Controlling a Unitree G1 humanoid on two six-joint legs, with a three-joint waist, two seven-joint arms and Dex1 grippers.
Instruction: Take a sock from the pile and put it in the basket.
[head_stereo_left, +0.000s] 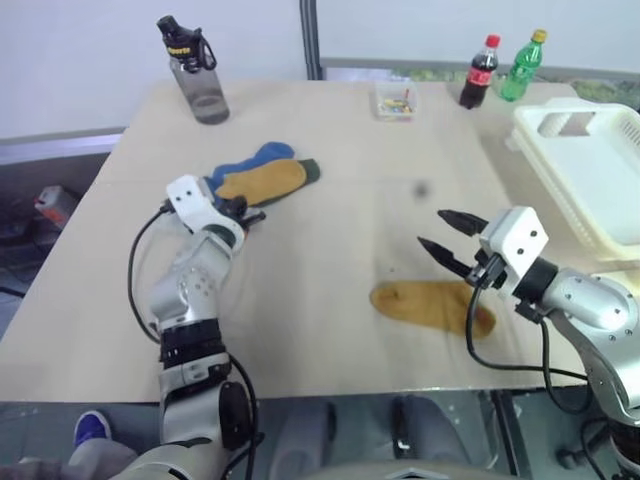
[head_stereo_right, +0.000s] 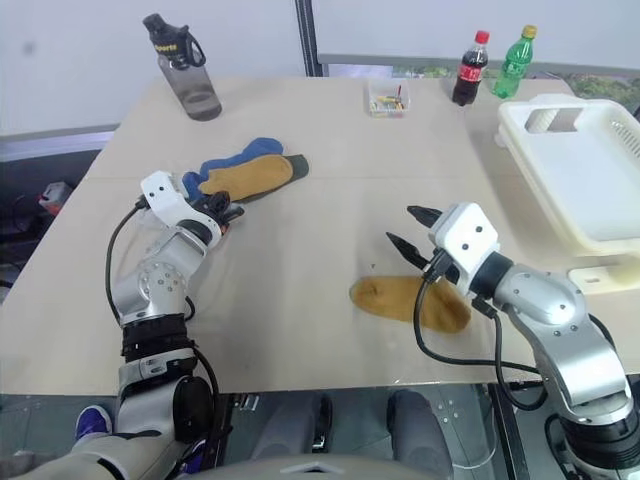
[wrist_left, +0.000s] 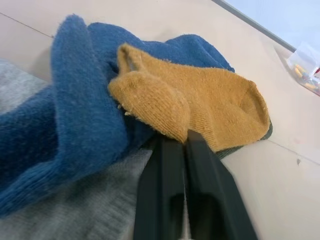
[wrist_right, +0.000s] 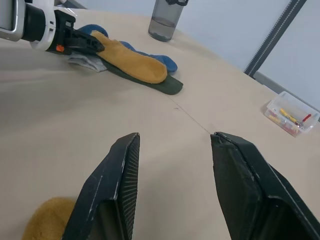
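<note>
Left tool clenched on mustard sock atop pile; right tool released.

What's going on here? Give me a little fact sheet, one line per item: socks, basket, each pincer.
pile: blue, mustard, grey and dark green socks heaped on the table
left pincer: shut at the mustard sock's edge in the pile
right pincer: open, holding nothing, above a lone mustard sock
basket: white, at the table's right edge, no sock visible in it
background: grey bottle, cola, green bottle, clear box
</note>
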